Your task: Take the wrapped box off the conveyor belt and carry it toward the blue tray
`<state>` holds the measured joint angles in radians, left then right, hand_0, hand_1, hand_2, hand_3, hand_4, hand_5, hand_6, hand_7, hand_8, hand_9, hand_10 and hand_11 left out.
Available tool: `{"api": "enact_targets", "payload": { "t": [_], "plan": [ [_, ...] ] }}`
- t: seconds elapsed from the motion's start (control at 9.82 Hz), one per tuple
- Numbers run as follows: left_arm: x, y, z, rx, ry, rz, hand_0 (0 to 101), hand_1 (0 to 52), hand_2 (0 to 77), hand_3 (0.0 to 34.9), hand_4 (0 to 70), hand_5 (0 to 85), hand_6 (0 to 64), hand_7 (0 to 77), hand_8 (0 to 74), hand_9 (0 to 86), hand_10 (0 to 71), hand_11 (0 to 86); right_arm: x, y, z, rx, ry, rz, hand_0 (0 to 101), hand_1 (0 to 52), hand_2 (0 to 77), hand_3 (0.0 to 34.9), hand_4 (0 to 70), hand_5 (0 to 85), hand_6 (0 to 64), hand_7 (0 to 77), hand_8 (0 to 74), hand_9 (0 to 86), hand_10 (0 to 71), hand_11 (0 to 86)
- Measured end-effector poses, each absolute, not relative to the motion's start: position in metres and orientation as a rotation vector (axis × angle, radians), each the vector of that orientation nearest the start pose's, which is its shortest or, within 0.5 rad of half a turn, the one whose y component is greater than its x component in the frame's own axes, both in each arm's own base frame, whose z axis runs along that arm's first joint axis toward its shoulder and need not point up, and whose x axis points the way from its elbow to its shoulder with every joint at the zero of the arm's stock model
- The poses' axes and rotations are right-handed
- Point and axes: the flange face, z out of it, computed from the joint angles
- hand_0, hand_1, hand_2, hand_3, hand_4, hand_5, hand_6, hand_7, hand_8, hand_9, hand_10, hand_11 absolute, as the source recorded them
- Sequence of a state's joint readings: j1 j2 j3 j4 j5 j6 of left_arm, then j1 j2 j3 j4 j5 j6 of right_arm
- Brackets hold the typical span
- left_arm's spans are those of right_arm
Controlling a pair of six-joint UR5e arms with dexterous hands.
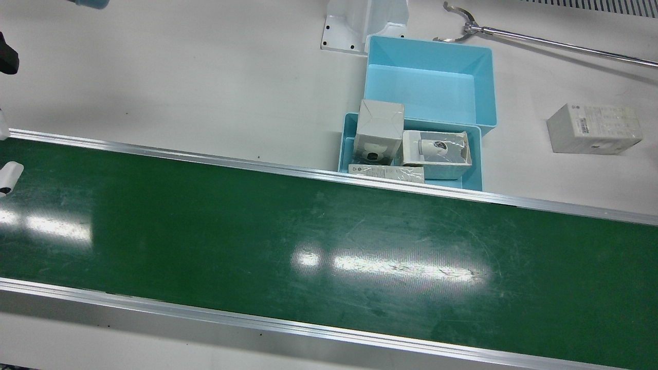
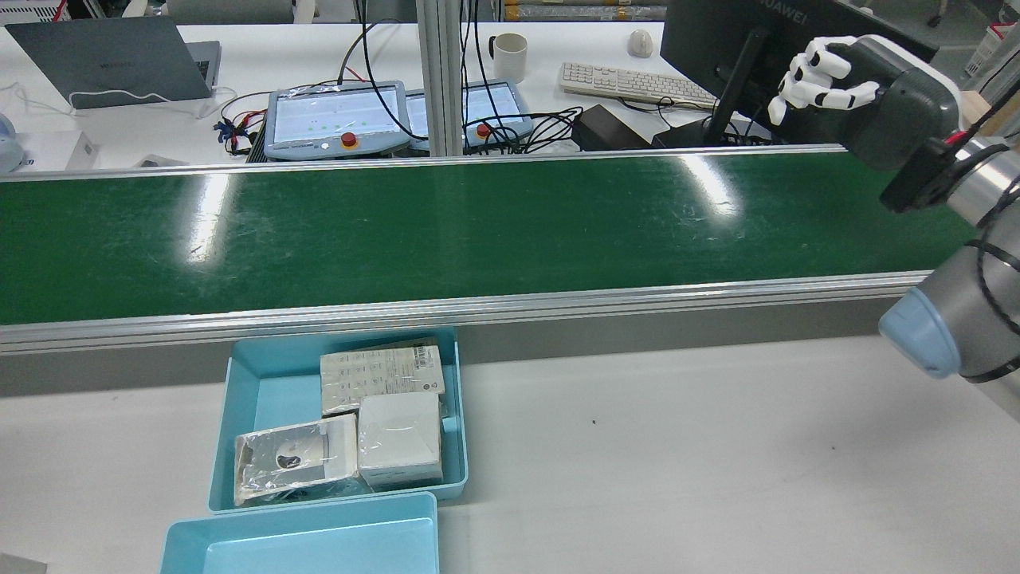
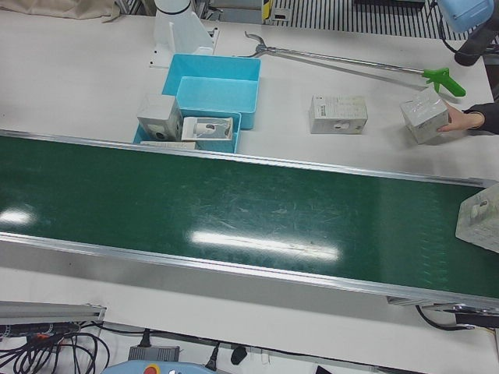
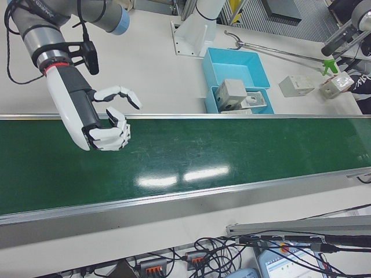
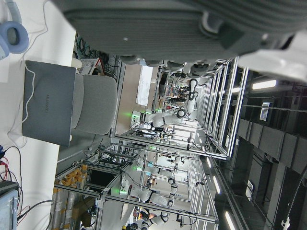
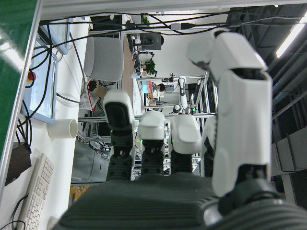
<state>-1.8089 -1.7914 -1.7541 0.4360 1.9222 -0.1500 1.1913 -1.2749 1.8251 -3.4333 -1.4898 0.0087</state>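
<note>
On the belt (image 3: pixel 234 210), at the end that lies past my left arm, the wrapped box (image 3: pixel 479 222) is sitting half out of the left-front view, untouched. So, as I am judging it, the task is only beginning: nothing is lifted yet, and the whole pick and carry are left to do. The blue tray (image 1: pixel 476 154) is waiting against the belt's rail on my side, and it is already holding three boxes (image 1: pixel 379 131). A second tray (image 1: pixel 486 87), empty, is touching its far end. The wrapped box is lying well apart from both trays.

I am holding my right hand (image 4: pixel 107 124) in the air over the other end of the belt, far from the box, with the forearm slanting down from the elbow and the palm facing along the belt. Its fingers (image 2: pixel 821 76) are curling loosely around nothing, with the thumb (image 4: pixel 124 92) standing apart from them, so the hand is empty and ready.

My left hand (image 5: pixel 192 24) is showing only as a dark edge in its own camera, which is looking out across the room, not at the table. I cannot tell how its fingers are set.
</note>
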Motion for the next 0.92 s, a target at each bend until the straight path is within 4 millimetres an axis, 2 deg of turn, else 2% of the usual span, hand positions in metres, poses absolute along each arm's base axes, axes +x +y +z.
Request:
{"api": "enact_targets", "payload": {
  "t": [0.1,0.2,0.31,0.41,0.51,0.61,0.71,0.81,0.92],
  "plan": [
    [-0.225,-0.505,0.526,-0.303,2.191,-2.279,0,0.0,0.5,0.0,0.0,1.1,0.0,0.0,0.5,0.0,0.5,0.0,-0.096,-0.602,0.441,0.472,2.614,-1.985,51,11.5,40.9,0.0,69.3,70.4,62.7,67.6,56.2,63.8,52.4,46.4],
    [-0.225,-0.505,0.526,-0.303,2.191,-2.279,0,0.0,0.5,0.0,0.0,1.1,0.0,0.0,0.5,0.0,0.0,0.0,-0.107,-0.605,0.437,0.517,2.657,-1.950,51,11.5,40.9,0.0,69.3,70.4,62.7,67.6,70.9,71.4,53.5,70.4],
    [-0.225,-0.505,0.526,-0.303,2.191,-2.279,0,0.0,0.5,0.0,0.0,1.1,0.0,0.0,0.5,0.0,0.5,0.0,-0.119,-0.604,0.430,0.552,2.708,-1.919,50,18.5,29.5,0.0,63.8,63.3,61.1,60.5,64.4,66.0,45.8,64.4],
    [-0.225,-0.505,0.526,-0.303,2.191,-2.279,0,0.0,0.5,0.0,0.0,1.1,0.0,0.0,0.5,0.0,0.5,0.0,-0.127,-0.601,0.423,0.570,2.744,-1.896,50,18.5,29.5,0.0,63.8,63.3,61.1,60.5,64.4,66.0,45.8,64.4],
    [-0.225,-0.505,0.526,-0.303,2.191,-2.279,0,0.0,0.5,0.0,0.0,1.1,0.0,0.0,0.5,0.0,0.5,0.0,-0.127,-0.596,0.419,0.565,2.764,-1.882,48,16.9,12.0,8.5,46.4,44.2,48.5,41.5,48.0,44.7,25.1,45.3],
    [-0.225,-0.505,0.526,-0.303,2.191,-2.279,0,0.0,0.5,0.0,0.0,1.1,0.0,0.0,0.5,0.0,0.5,0.0,-0.123,-0.589,0.416,0.537,2.772,-1.884,48,15.3,13.6,13.0,38.7,35.5,41.5,31.1,39.8,36.0,12.5,36.5],
    [-0.225,-0.505,0.526,-0.303,2.191,-2.279,0,0.0,0.5,0.0,0.0,1.1,0.0,0.0,0.5,0.0,0.5,0.0,-0.110,-0.574,0.410,0.458,2.752,-1.929,48,15.8,14.2,16.7,30.5,28.4,34.4,22.9,31.1,27.8,0.0,27.8],
    [-0.225,-0.505,0.526,-0.303,2.191,-2.279,0,0.0,0.5,0.0,0.0,1.1,0.0,0.0,0.5,0.0,0.5,0.0,-0.095,-0.554,0.400,0.343,2.704,-2.013,49,19.1,22.4,11.5,8.7,27.3,14.7,22.4,9.3,9.3,0.0,1.6],
    [-0.225,-0.505,0.526,-0.303,2.191,-2.279,0,0.0,0.5,0.0,0.0,1.1,0.0,0.0,0.5,0.0,0.5,0.0,-0.080,-0.533,0.388,0.233,2.649,-2.098,50,22.9,25.6,9.4,9.3,28.4,14.7,22.4,9.3,9.3,0.0,1.6]
  ]
}}
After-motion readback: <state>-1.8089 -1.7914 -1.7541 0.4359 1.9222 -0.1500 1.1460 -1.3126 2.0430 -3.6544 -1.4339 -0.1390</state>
